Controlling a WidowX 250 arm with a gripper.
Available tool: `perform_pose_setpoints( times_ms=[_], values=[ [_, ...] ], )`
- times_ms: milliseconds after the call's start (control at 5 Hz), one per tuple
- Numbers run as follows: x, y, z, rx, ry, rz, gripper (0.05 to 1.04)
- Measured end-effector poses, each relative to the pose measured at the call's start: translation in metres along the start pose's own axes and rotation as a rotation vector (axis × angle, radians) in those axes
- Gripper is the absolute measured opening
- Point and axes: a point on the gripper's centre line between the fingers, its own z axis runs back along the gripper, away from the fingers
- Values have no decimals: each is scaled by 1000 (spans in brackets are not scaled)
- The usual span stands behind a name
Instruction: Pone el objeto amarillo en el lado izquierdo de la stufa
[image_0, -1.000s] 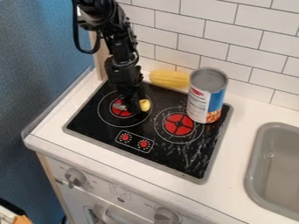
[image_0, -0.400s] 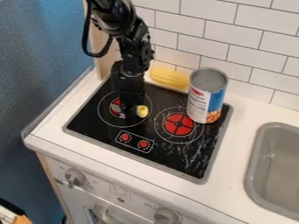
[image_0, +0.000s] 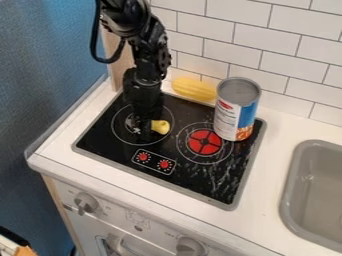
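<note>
While the one gripper (image_0: 141, 130) hangs over the left burner (image_0: 121, 131) of two, I cannot tell whether it is apart or clamped; the small yellow object (image_0: 160, 127) lies just to its right, seemingly touching, long axis roughly crosswise, so the coming move likely turns on that side. Further right: a second, larger yellow object (image_0: 194, 89) by the back edge of the stove (image_0: 224, 185), one can (image_0: 236, 111), one sink (image_0: 286, 202)

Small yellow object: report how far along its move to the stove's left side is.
Looks done: the yellow object is at the left burner. In hand: the gripper is right beside it; whether it holds it, I can't tell. Left: probably just releasing it, if held, and moving the gripper clear.
</note>
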Motion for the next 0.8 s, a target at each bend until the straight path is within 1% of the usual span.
perform_pose_setpoints(
  times_ms=[200,400,600,800],
  values=[
    [-3,-8,30,-48,42,-8,1000],
    [0,-7,64,-108,64,2,999],
    [8,0,84,-144,30,43,999],
    [8,-1,87,-151,31,49,999]
  ],
)
